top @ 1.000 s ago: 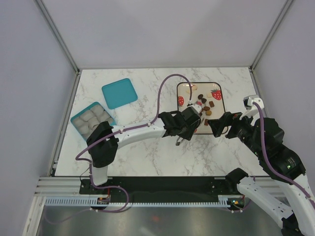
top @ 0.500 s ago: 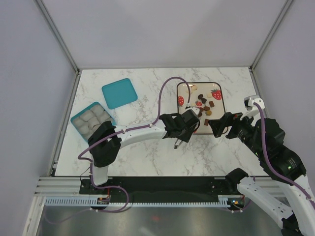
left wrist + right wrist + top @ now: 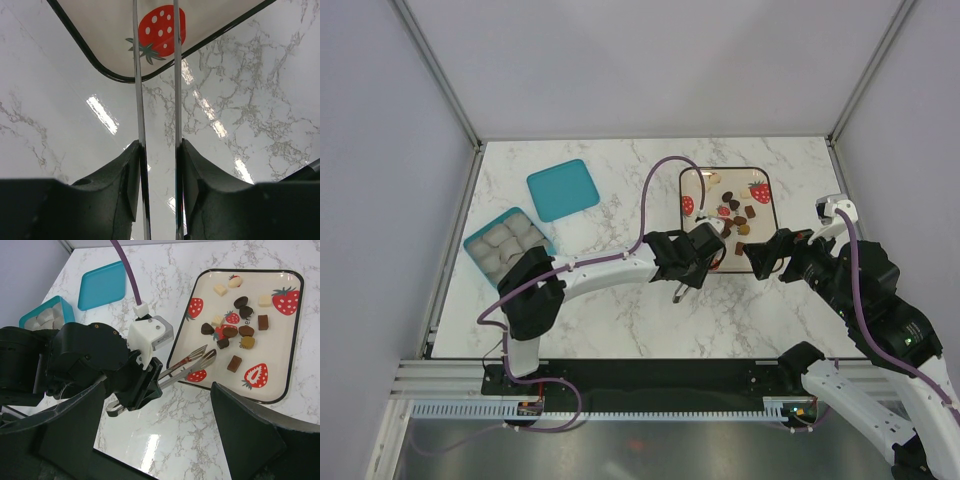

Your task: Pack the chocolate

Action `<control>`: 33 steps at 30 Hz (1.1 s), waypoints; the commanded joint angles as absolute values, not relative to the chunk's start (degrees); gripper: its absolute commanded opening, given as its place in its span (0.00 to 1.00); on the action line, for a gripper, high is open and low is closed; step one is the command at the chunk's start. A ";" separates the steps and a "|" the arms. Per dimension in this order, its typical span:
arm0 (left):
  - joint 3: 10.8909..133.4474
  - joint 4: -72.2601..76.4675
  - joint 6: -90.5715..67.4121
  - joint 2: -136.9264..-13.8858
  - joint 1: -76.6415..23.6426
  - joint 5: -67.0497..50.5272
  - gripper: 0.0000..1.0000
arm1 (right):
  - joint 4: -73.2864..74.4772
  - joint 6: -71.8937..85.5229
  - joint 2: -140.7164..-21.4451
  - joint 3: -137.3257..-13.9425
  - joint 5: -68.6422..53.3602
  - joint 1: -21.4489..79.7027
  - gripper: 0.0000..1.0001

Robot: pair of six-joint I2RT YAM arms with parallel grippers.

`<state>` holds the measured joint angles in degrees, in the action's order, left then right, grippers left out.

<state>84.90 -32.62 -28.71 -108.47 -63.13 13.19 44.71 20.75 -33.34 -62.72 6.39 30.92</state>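
Note:
The chocolate [image 3: 241,302] lies as several dark brown, mid brown and cream-white pieces on a white tray [image 3: 280,335] with strawberry prints; it also shows in the top view [image 3: 740,215]. My left gripper [image 3: 698,252] is shut on silver tongs [image 3: 192,365]. The tongs' tips hang over the tray's near left edge with nothing between them. In the left wrist view my left gripper [image 3: 159,150] holds the two tong arms [image 3: 137,90], which run up over a strawberry print [image 3: 160,27]. My right gripper [image 3: 767,255] is open and empty just right of the tongs, its fingers [image 3: 250,435] wide apart.
A teal box [image 3: 505,243] with cream-white pieces stands at the table's left, also in the right wrist view [image 3: 45,317]. Its teal lid [image 3: 563,189] lies flat behind it. The tray [image 3: 692,190] sits at the back right. Grey walls bound the table.
My left gripper has pressed the tongs further shut at the tray's near left edge. My right arm has not moved.

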 commanded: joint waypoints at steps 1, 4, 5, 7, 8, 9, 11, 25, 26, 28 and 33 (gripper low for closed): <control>84.38 -32.60 -31.46 -103.99 -63.54 13.71 0.36 | 44.30 20.13 -32.70 -63.28 7.30 31.11 0.95; 84.55 -35.59 -32.87 -102.14 -63.37 14.59 0.36 | 44.12 20.04 -32.78 -63.11 7.03 31.11 0.95; 84.55 -37.16 -33.13 -100.74 -63.37 14.94 0.36 | 44.12 20.13 -32.87 -63.02 6.86 31.11 0.95; 84.46 -38.93 -34.10 -98.19 -62.84 15.73 0.36 | 44.03 20.04 -32.78 -63.02 6.94 31.11 0.95; 84.38 -40.50 -34.36 -97.13 -62.58 16.34 0.36 | 43.95 19.95 -32.78 -63.02 6.68 31.11 0.95; 84.20 -41.56 -34.97 -96.34 -62.06 16.70 0.36 | 43.86 19.95 -32.78 -63.02 6.68 31.11 0.95; 83.41 -43.93 -35.94 -93.19 -61.09 17.92 0.35 | 43.77 20.04 -32.70 -62.93 6.33 31.11 0.95; 68.04 -52.91 -41.57 -64.36 -43.43 19.25 0.34 | 40.70 20.74 -33.84 -58.80 3.96 31.37 0.95; 66.64 -52.91 -41.57 -62.42 -41.85 19.25 0.34 | 40.43 20.83 -34.01 -58.54 3.78 31.64 0.95; 65.92 -68.71 -48.95 -57.42 -37.81 21.09 0.34 | 40.08 21.01 -34.36 -57.92 3.61 32.17 0.95; 65.74 -78.12 -52.20 -51.77 -32.00 24.60 0.36 | 39.73 20.92 -34.72 -57.66 3.95 32.96 0.95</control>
